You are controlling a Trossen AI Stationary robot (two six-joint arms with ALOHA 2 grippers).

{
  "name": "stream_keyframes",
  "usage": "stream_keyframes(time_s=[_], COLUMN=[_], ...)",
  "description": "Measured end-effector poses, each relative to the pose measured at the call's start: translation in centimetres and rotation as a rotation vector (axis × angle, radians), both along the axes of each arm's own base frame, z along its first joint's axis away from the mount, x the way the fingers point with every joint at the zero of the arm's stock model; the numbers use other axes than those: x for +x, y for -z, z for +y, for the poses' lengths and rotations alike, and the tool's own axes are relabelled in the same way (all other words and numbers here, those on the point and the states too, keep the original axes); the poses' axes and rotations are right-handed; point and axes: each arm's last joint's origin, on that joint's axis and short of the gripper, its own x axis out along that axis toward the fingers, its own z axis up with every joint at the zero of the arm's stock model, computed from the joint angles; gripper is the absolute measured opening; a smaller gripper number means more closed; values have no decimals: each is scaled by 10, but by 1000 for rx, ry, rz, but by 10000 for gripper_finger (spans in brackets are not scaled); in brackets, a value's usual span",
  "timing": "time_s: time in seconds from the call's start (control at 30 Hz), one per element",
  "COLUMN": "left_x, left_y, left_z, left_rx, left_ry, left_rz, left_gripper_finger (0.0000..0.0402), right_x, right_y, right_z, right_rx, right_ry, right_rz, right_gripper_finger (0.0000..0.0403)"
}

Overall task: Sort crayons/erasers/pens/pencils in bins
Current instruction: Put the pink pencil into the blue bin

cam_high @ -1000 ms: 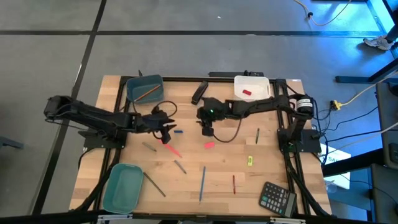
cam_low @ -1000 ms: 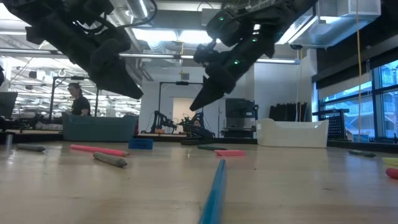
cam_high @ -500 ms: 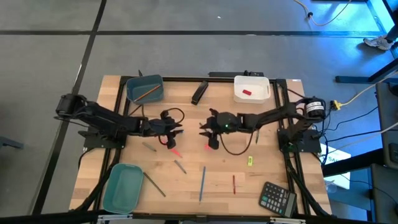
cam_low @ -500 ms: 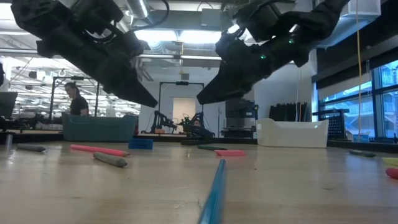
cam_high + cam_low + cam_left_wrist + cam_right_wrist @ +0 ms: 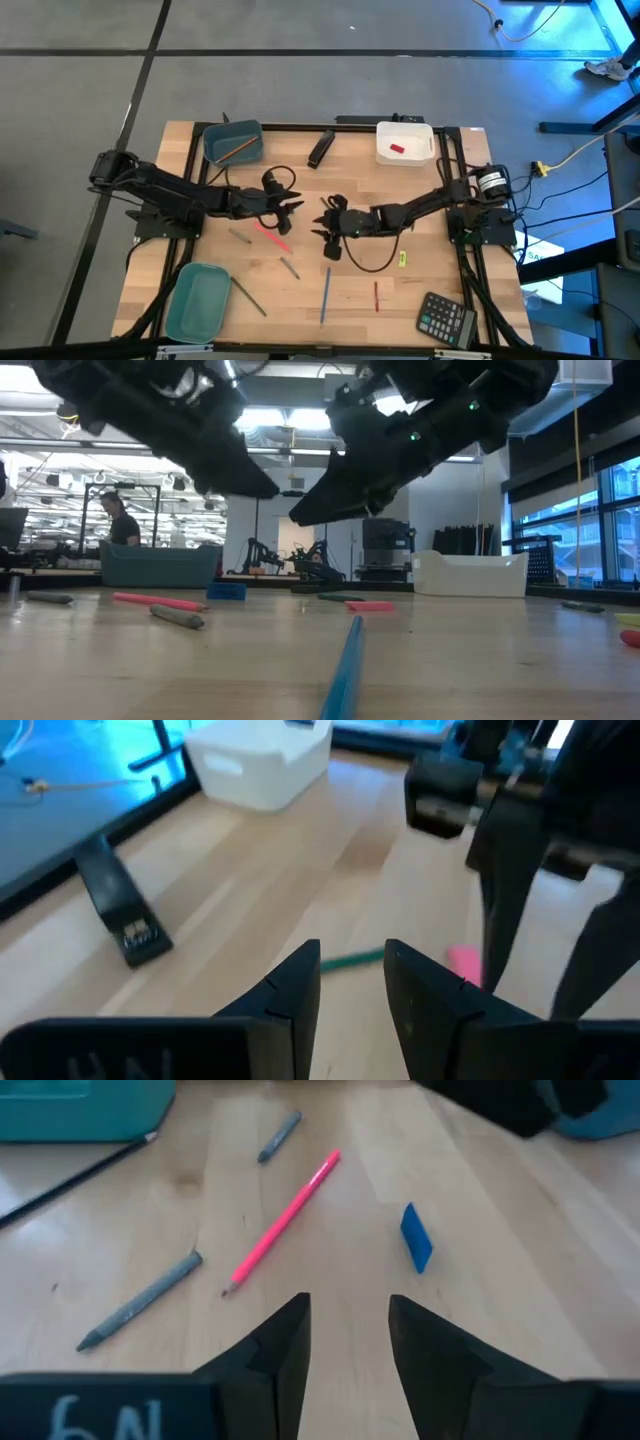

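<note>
We count three bins (image 5: 232,142) and three erasers: one red in the white bin, one pink (image 5: 465,963) and one blue on the tabletop (image 5: 430,200). Left gripper (image 5: 291,209) and right gripper (image 5: 322,226) fingers are parted, holding nothing.

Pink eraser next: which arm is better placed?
Right. The right gripper hangs over the pink eraser, open and empty, and hides it from above. The left gripper, also open, sits farther off, nearer the pink pencil.

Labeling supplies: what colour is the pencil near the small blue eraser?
Pink pencil, clearest in the right wrist view.
</note>
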Motion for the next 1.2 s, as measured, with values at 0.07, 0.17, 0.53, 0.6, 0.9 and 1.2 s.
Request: stream_keyframes(time_s=[0.07, 0.17, 0.53, 0.6, 0.9, 1.2], left_x=[-1, -6, -29, -30, -38, -42], left_y=[-11, -27, -46, -44, -37, -35], left_z=[-1, -1, -18, -23, -41, -49], left_rx=[13, 20, 8, 16, 67, 94], left_ry=[7, -2, 109, 127, 110, 123], left_rz=[-23, -26, 42, 60, 130, 147], left_gripper_finger=[105, 105, 105, 105, 105, 105], right_x=[-2, 0, 45, 57, 108, 122], right_y=[-2, -7, 17, 25, 48, 76], right_z=[5, 9, 18, 21, 39, 40], right_rx=[-21, -5, 50, 53, 36, 52], right_ry=[21, 59, 83, 71, 16, 123], right_rz=[-5, -32, -112, -107, -37, 64], right_gripper_finger=[139, 139, 139, 139, 139, 139])
